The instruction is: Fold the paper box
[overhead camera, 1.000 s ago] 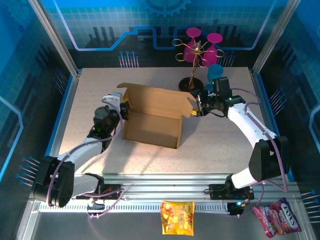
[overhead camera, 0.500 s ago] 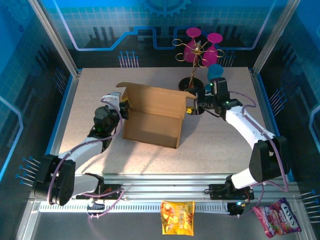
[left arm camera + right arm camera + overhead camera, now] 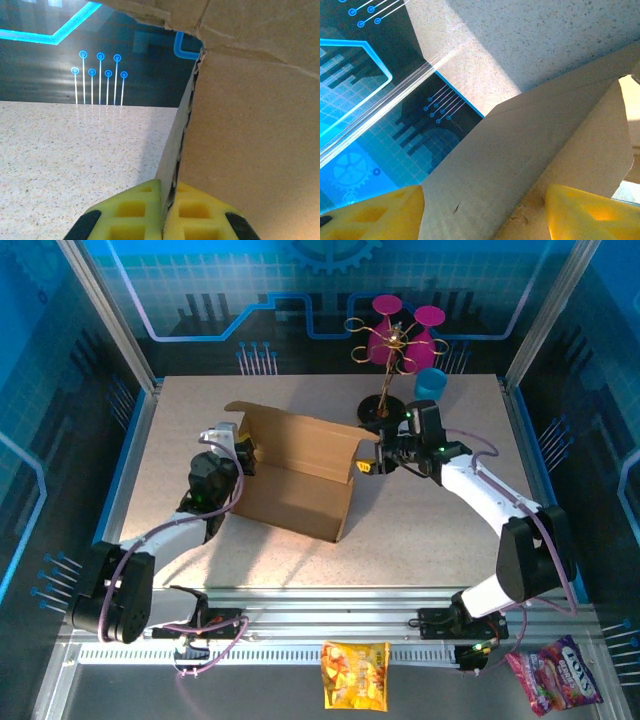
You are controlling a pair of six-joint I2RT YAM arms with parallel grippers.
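the paper box (image 3: 300, 480) stands half-raised at the middle of the counter (image 3: 440, 530), its long axis running left to right. my left end effector (image 3: 244, 453) pinches its left wall. my right end effector (image 3: 366, 464), fingers spread, straddles the right flap.

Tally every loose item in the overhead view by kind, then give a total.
Brown cardboard paper box: 1
Pink goblets: 2
Blue cup: 1
Gold wire stand: 1
Snack packets: 2
Total: 7
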